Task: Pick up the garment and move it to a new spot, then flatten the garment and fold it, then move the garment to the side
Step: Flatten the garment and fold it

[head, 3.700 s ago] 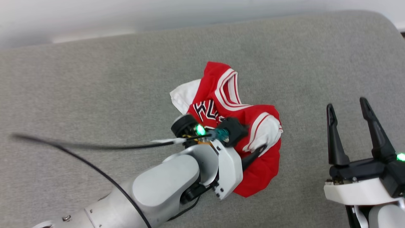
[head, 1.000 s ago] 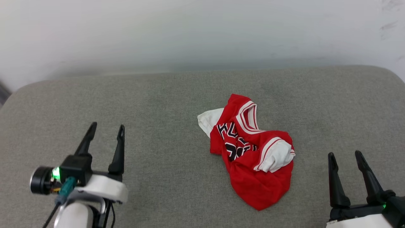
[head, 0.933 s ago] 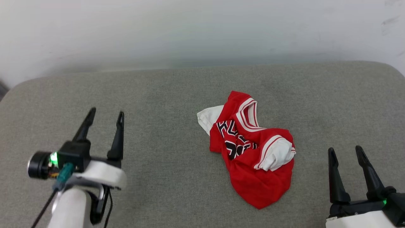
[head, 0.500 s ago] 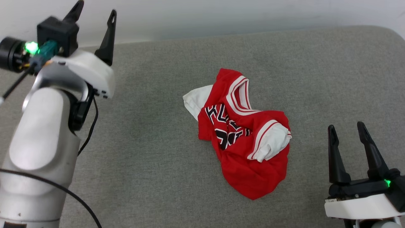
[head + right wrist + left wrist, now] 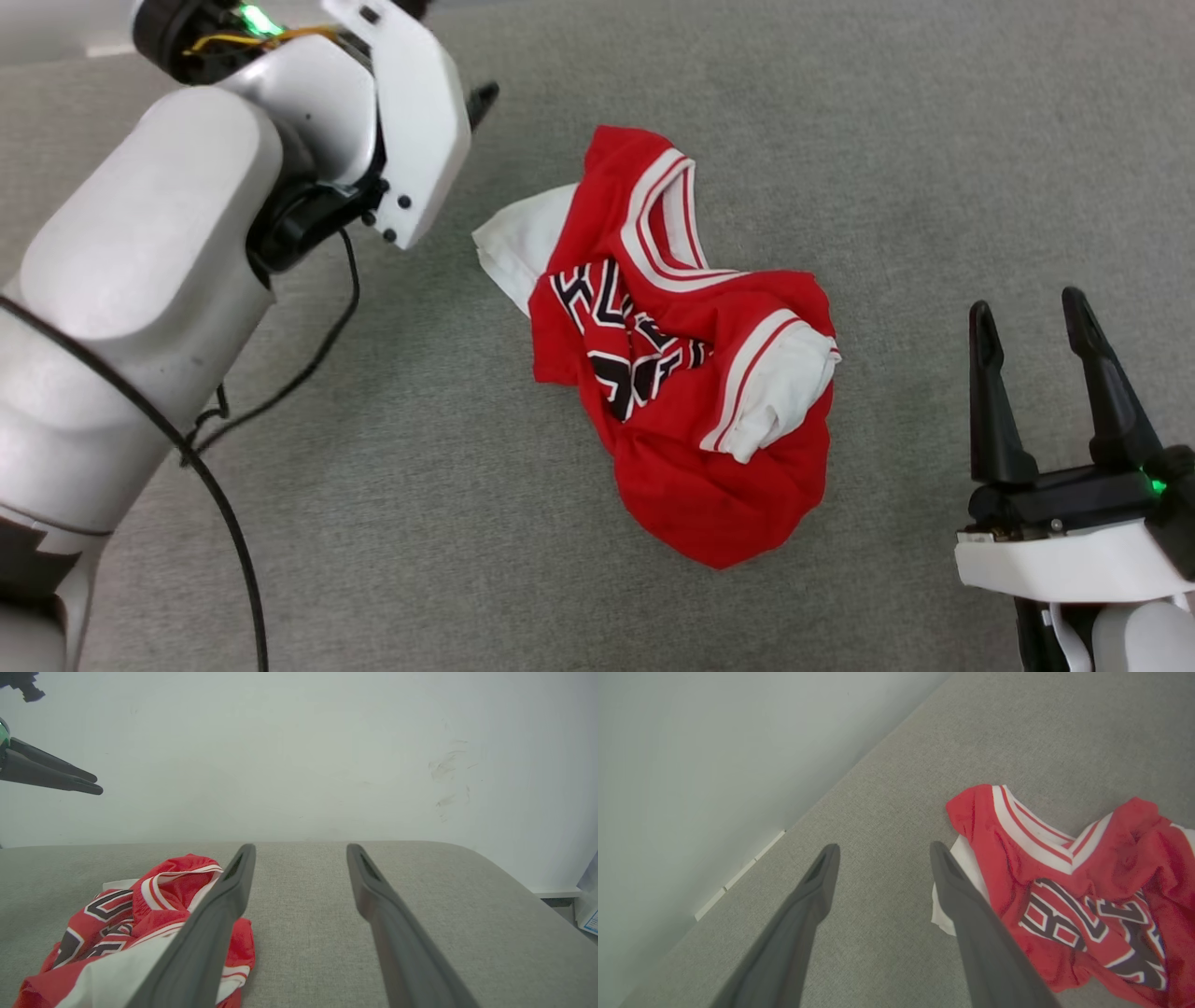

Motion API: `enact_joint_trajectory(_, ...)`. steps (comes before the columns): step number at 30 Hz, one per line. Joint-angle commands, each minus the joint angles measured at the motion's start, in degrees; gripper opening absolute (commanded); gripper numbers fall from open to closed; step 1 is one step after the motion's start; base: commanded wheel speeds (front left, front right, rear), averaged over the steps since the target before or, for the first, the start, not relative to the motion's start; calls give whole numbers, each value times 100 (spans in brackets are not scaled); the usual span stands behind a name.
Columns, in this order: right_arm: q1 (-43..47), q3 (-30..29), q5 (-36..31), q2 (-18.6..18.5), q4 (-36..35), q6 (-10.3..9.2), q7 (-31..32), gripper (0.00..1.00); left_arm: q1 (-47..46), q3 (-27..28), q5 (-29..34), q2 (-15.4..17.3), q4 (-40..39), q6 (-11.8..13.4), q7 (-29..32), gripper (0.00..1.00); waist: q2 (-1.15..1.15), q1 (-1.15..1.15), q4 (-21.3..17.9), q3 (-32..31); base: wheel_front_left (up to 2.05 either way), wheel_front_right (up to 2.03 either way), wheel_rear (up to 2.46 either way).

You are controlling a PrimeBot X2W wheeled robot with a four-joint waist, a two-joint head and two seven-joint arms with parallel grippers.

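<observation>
Crumpled red garment (image 5: 681,373) lies in a heap near the middle of the grey fabric-covered tabletop (image 5: 934,140). One white sleeve sits on top, and the lettering is partly lost in the folds. The left jaws, open and empty, hang above the tabletop just beside the other white sleeve, apparently lined up for a first pinch there. The right jaws, likewise open and empty, wait to the garment's right, clear of the cloth.
</observation>
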Motion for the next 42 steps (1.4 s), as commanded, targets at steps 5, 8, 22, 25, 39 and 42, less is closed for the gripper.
enact_joint_trajectory(5,-244,70,35,9,-49,-4,-12,100,-464,-865,-939,119,92,2,1168,100,0,-1,-214,299,0,0,0)
enact_joint_trajectory(8,-367,107,58,9,-71,-4,-12,100,-767,-1552,-1371,172,206,2,1732,100,0,-1,-329,533,0,0,0)
enact_joint_trajectory(22,-465,116,45,9,40,-4,-12,100,-755,-2685,-1617,192,514,2,1410,0,0,-1,-310,613,0,0,0)
enact_joint_trajectory(25,-332,70,30,9,83,-4,-12,100,-761,-2677,-1701,261,439,2,1050,0,0,-1,-208,376,0,0,0)
enact_joint_trajectory(39,101,-8,-154,9,177,-4,-12,100,54,-2694,-2317,1565,513,2,513,0,0,-1,401,-447,0,0,0)
enact_joint_trajectory(42,130,-13,-189,9,184,-4,-12,100,345,-2690,-2477,1823,674,18,463,0,0,-1,486,-478,0,0,0)
